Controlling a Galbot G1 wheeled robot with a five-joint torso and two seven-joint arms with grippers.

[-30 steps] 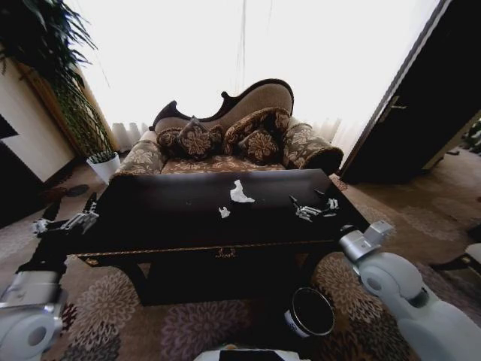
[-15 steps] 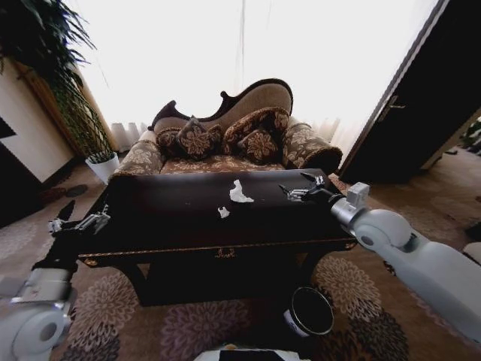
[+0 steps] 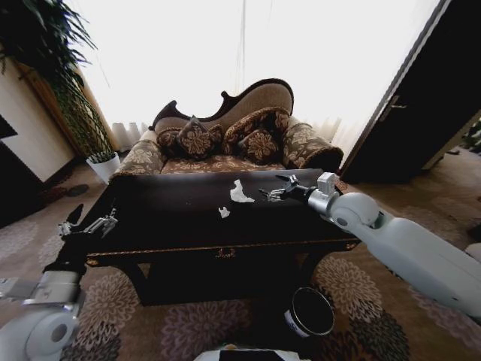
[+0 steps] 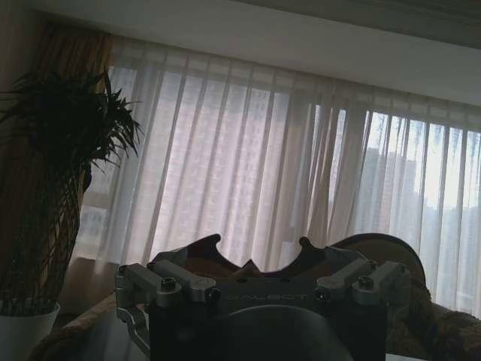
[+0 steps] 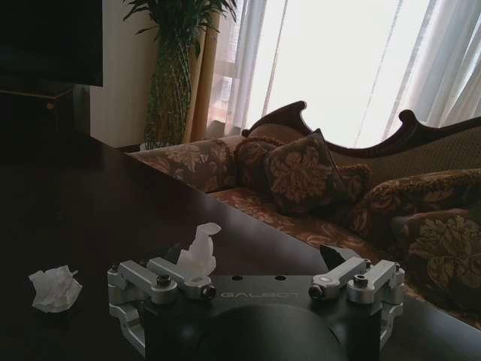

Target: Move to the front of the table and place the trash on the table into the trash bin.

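Observation:
The dark glossy table (image 3: 165,214) stands right in front of me, with a gold ornament at its front centre. Two bits of white paper trash lie near its middle: a taller scrap (image 3: 240,192) (image 5: 199,252) and a small crumpled one (image 3: 224,212) (image 5: 55,288). My right gripper (image 3: 273,189) (image 5: 255,280) hovers open over the tabletop, just right of the taller scrap, holding nothing. Off the table's left end, my left gripper (image 3: 90,224) (image 4: 259,289) is open and empty. On the carpet at the front right sits the black trash bin (image 3: 310,312).
A patterned sofa (image 3: 225,143) with cushions stands right behind the table. A white plant pot (image 3: 104,165) and a tall plant (image 3: 45,68) are at the back left, and a dark door (image 3: 421,113) is at the right. Flowered carpet surrounds the table.
My right arm has swung up from the lower right and reached left across the table to the taller scrap. The left gripper has drifted slightly right and down, nearer the table's left end.

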